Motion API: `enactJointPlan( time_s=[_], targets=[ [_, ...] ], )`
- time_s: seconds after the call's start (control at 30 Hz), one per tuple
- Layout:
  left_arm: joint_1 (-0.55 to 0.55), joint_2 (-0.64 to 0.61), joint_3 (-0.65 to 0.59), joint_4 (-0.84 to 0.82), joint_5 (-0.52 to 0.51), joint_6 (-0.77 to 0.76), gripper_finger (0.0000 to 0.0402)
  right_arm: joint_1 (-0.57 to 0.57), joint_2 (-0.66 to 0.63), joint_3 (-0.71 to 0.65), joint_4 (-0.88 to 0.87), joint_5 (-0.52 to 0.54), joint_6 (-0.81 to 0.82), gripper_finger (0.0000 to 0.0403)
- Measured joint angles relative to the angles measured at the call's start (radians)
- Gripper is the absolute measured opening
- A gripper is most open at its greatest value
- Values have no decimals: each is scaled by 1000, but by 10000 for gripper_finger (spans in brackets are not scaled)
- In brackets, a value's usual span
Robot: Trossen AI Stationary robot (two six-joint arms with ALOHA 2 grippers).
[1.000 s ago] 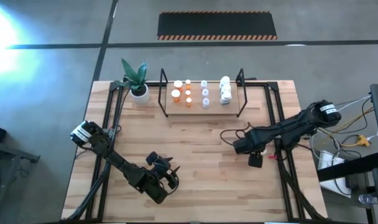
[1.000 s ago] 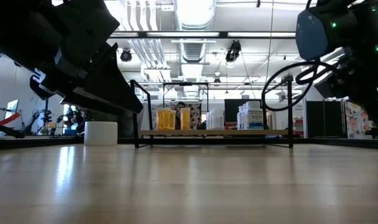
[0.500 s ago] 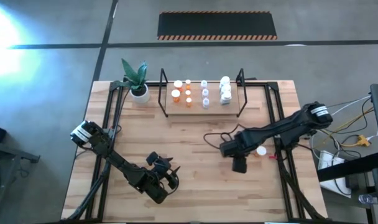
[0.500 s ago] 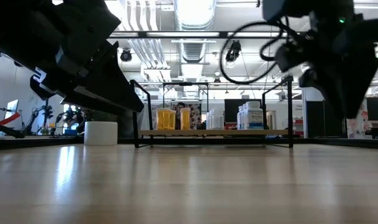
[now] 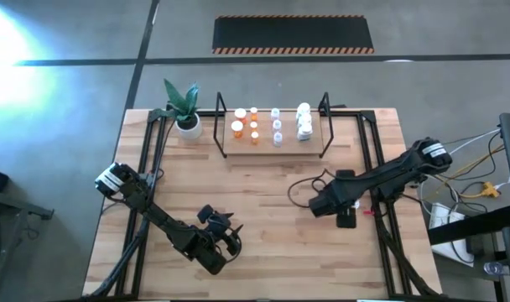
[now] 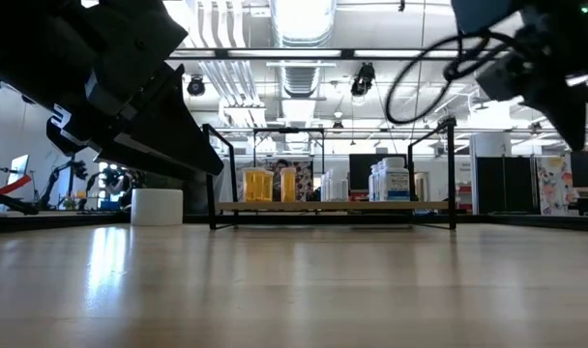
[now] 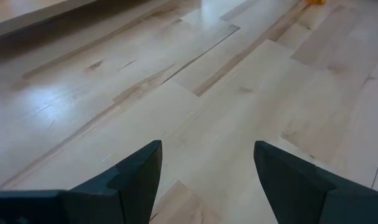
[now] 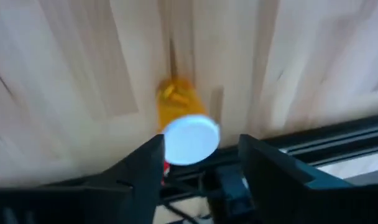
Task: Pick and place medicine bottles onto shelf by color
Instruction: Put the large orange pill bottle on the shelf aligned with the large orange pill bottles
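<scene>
Orange, pale and white medicine bottles (image 5: 272, 126) stand in rows on the wooden shelf (image 5: 316, 144) at the table's far side, also in the low view (image 6: 258, 184). One orange bottle with a white cap (image 8: 189, 140) stands on the table at the right. My right gripper (image 8: 201, 148) hangs open above it, pointing down, one finger on either side of the cap. From overhead, my right gripper (image 5: 346, 216) hides most of this bottle. My left gripper (image 5: 224, 235) waits open near the table's front, with bare wood between its fingers (image 7: 207, 174).
A potted plant in a white pot (image 5: 187, 124) stands left of the shelf. Black rails of the table frame (image 5: 377, 180) and cables (image 8: 239, 186) run close by the lone bottle, with a small red thing (image 5: 366, 212) beside it. Bare wood lies between the arms.
My right gripper swung toward the table's left, baring a white cap on the table beside it. It then came back toward the right edge over that spot, and it has risen. The left arm kept still.
</scene>
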Motion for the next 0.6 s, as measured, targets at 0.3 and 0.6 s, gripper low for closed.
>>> enactJointPlan(
  time_s=[0.3, 0.6],
  targets=[
    [0, 0, 0, 5, 0, 15, 238, -7, -50, -193, 34, -78, 47, 299],
    [0, 0, 1, 15, 0, 29, 238, -7, -49, -265, 158, -56, -11, 331]
  ],
)
